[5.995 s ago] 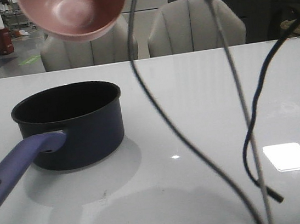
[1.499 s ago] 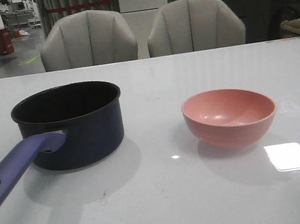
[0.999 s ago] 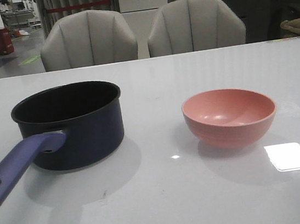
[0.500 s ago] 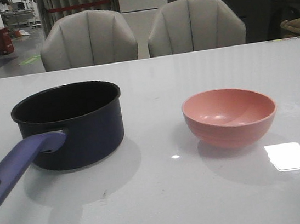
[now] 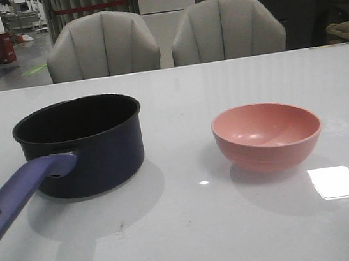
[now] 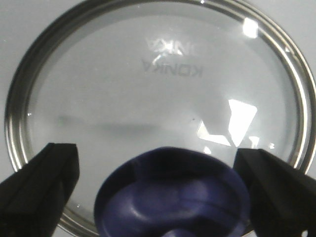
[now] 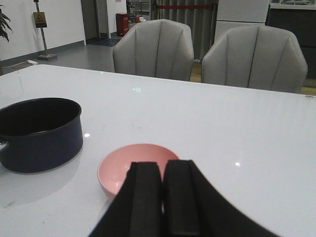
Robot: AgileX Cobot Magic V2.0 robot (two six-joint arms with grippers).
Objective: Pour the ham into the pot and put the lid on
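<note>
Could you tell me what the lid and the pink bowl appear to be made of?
The lid looks like clear glass in a brushed metal rim: the table shows through it and its band glints. The pink bowl seems matte plastic or melamine, with an even colour and soft sheen, though glazed ceramic is possible.

Left gripper point(image 6: 158, 197): fingers point(image 6: 39, 190) spread wide apart, black, pointing straight down, nothing gripped between them. Right gripper point(image 7: 163, 197): fingers point(image 7: 144, 197) pressed together, empty, held level and facing forward. Neither arm shows in the front view.
</note>
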